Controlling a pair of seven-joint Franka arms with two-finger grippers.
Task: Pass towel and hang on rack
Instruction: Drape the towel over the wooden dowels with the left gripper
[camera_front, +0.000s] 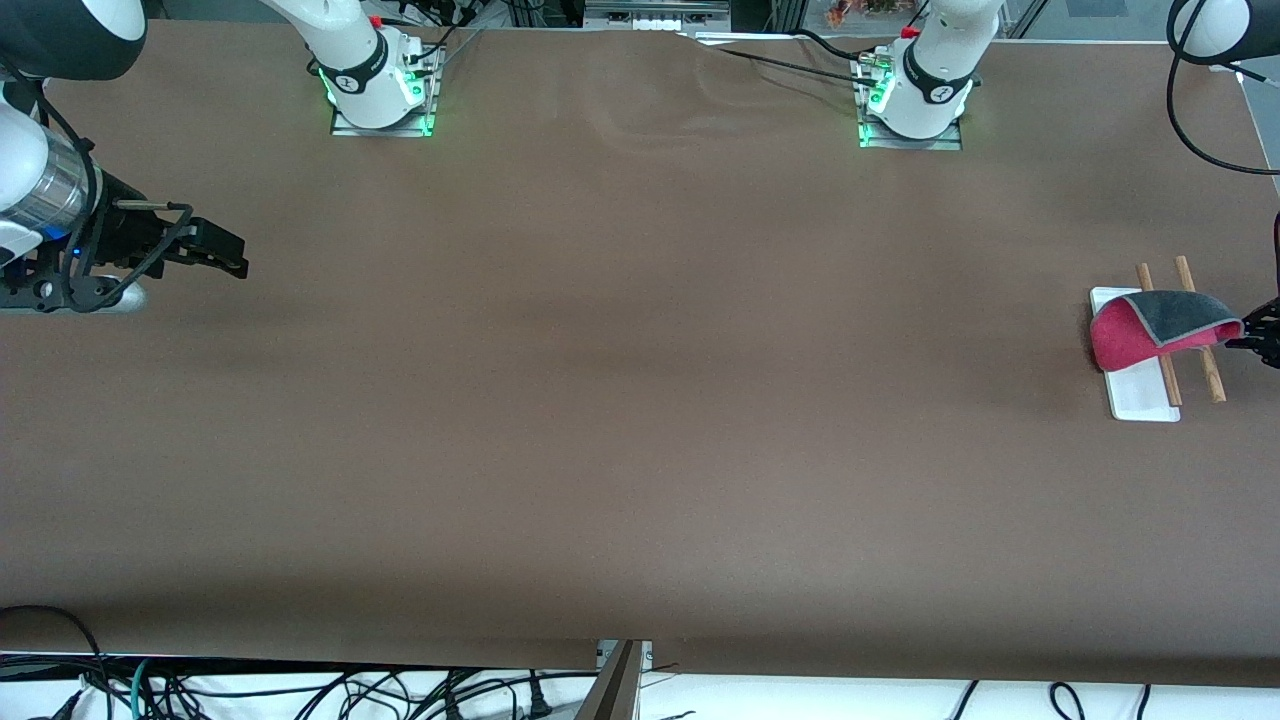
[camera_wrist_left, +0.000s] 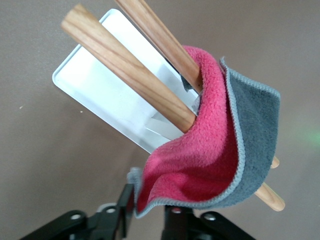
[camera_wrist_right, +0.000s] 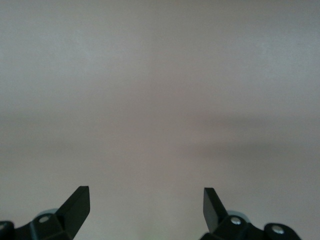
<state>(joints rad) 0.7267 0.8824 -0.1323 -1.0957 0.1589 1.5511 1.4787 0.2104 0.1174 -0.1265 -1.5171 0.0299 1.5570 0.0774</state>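
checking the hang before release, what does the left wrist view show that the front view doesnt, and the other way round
Only the left wrist view: the left gripper is opening on a corner of the towel, whose pink-red face drapes over the rack rods.

Only the front view: the right gripper waits, open, at the right arm's end of the table, and both arm bases stand along the top of that view.

Both: towel over the rods, grey face outward, above the rack's white base.

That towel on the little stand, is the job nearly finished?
Nearly. The towel is already draped over the rack rods, so the pass looks done. The left gripper is letting go of the towel's corner, so pulling away is left. The right gripper waits open at its own end of the table.
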